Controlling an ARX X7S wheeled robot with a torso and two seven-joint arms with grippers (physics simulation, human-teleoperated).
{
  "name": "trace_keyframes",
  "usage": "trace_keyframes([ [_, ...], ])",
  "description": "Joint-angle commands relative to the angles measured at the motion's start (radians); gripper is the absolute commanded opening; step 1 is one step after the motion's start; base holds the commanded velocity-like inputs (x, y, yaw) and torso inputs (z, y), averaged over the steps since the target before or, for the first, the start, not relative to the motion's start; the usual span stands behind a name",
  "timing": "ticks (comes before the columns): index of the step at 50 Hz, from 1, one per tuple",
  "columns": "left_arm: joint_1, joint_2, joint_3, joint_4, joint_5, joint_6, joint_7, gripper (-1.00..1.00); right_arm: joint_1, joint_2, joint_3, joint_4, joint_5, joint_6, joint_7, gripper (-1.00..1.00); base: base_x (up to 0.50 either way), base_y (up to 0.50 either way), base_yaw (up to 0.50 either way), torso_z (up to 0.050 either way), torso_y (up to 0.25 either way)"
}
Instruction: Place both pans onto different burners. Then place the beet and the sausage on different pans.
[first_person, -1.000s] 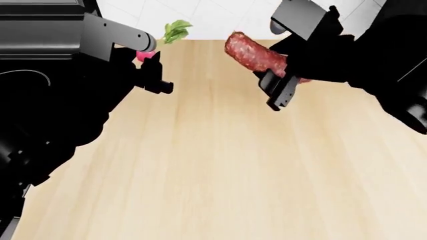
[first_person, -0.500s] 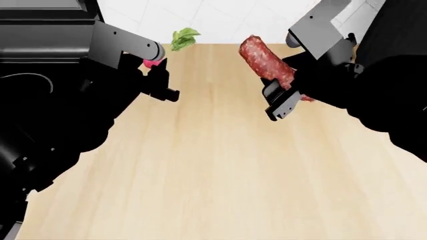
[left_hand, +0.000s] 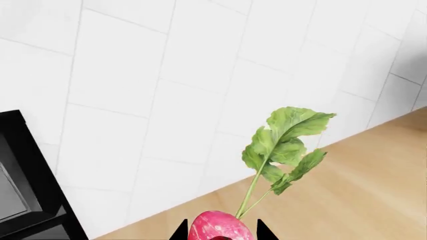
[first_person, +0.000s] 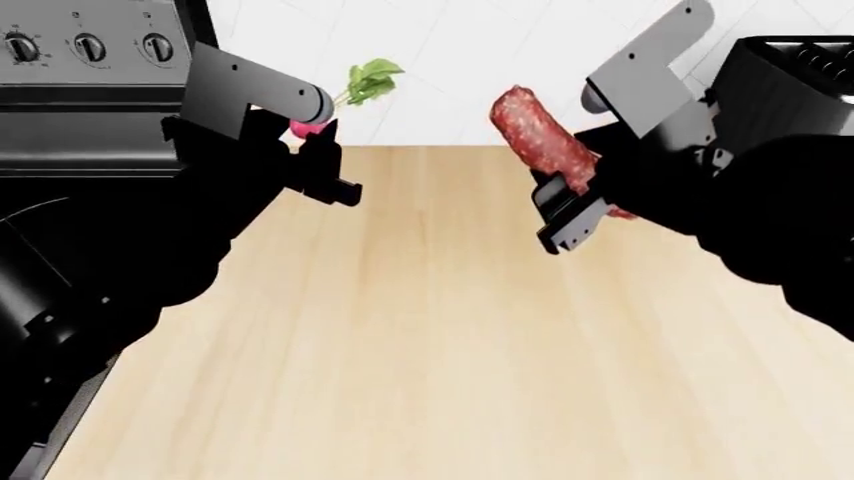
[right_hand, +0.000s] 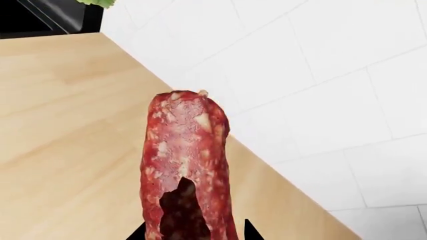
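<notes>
My left gripper (first_person: 318, 140) is shut on the beet (first_person: 308, 127), a pink-red root whose green leaves (first_person: 368, 78) stick up toward the tiled wall. In the left wrist view the beet (left_hand: 219, 226) sits between the two black fingertips, leaves (left_hand: 285, 145) above it. My right gripper (first_person: 567, 195) is shut on the sausage (first_person: 541, 133), dark red with white specks, held tilted above the wooden counter (first_person: 427, 340). In the right wrist view the sausage (right_hand: 183, 165) stands out lengthwise from the jaws. Both are held in the air. The pans and burners are out of view.
The stove's control panel with round knobs (first_person: 87, 47) is at the upper left; its dark edge shows in the left wrist view (left_hand: 27, 180). A black appliance (first_person: 801, 70) stands at the upper right. A white tiled wall (first_person: 454, 50) runs behind the counter.
The view has tilted up, so the stove knobs and the black appliance now show. Both grippers have risen a little with the beet and the sausage still held.
</notes>
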Motion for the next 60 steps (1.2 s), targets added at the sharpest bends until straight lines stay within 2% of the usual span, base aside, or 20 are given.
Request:
trace_keyframes([
  [1,-0.003,-0.004,-0.008,0.012,-0.009,-0.004,-0.014,-1.0,-0.015,0.001,0.008,-0.001,-0.006,-0.005,0.01,-1.0,0.0,0.0,0.0,0.0,0.25],
  [6,-0.006,-0.004,-0.009,0.014,-0.009,-0.004,-0.017,-1.0,-0.022,-0.001,0.013,0.002,-0.007,-0.015,0.016,-1.0,0.0,0.0,0.0,0.0,0.237],
  [17,-0.011,-0.007,-0.013,0.029,-0.011,-0.002,-0.02,-1.0,-0.025,-0.005,0.038,0.01,0.002,-0.013,0.045,-1.0,0.0,0.0,0.0,0.0,0.0],
  [34,-0.019,-0.013,-0.015,0.044,-0.016,-0.01,-0.027,-1.0,-0.03,0.005,0.041,-0.006,0.015,-0.013,0.047,-1.0,-0.38,0.0,0.0,0.0,0.0],
  [46,-0.026,-0.015,-0.02,0.05,-0.022,-0.014,-0.033,-1.0,-0.024,0.006,0.039,-0.009,0.016,-0.014,0.048,-1.0,0.0,0.0,0.0,0.0,0.0],
  [60,-0.026,-0.027,-0.027,0.07,-0.034,-0.022,-0.044,-1.0,-0.019,0.011,0.038,-0.032,0.031,0.0,0.052,-1.0,0.0,0.36,0.0,0.0,0.0],
])
